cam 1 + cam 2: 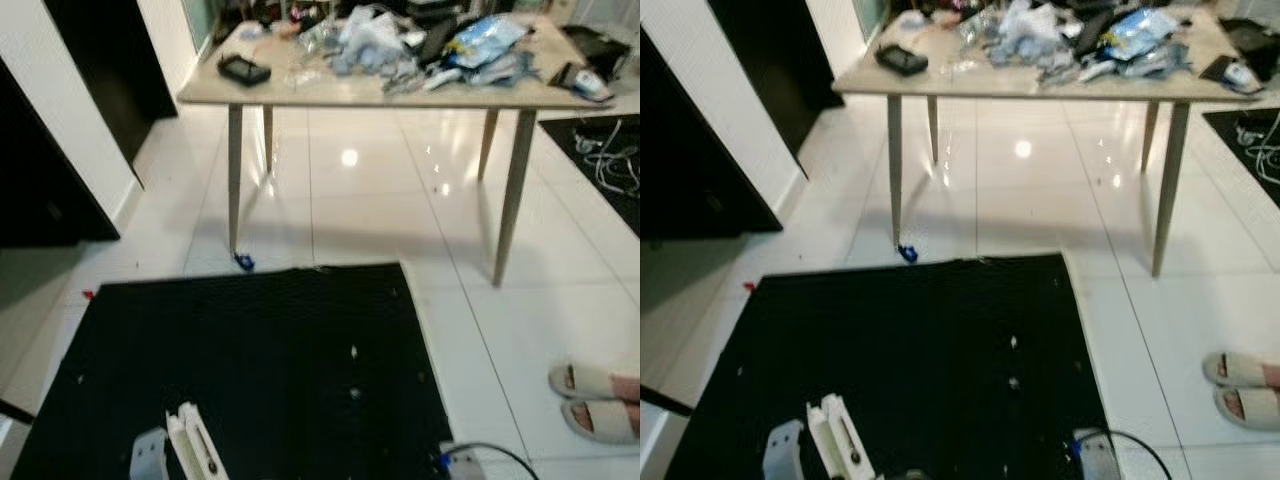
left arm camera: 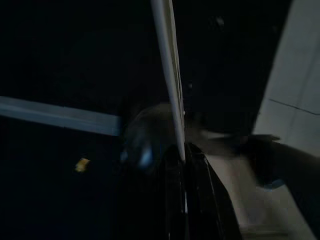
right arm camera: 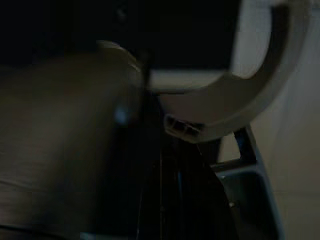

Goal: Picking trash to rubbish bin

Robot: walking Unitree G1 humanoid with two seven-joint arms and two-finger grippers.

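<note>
dark, blurred look along the left tool (image 2: 185, 200)

its black fingers (image 2: 200, 190) lie close together, but the blur hides whether they meet. a thin pale strip (image 2: 167, 65) runs away from them across a black mat (image 2: 65, 55). a grey bar (image 2: 55, 115) crosses the dark, a small yellow scrap (image 2: 81, 164) lies near it, and pale floor tile (image 2: 295, 85) shows beside the mat.
</note>
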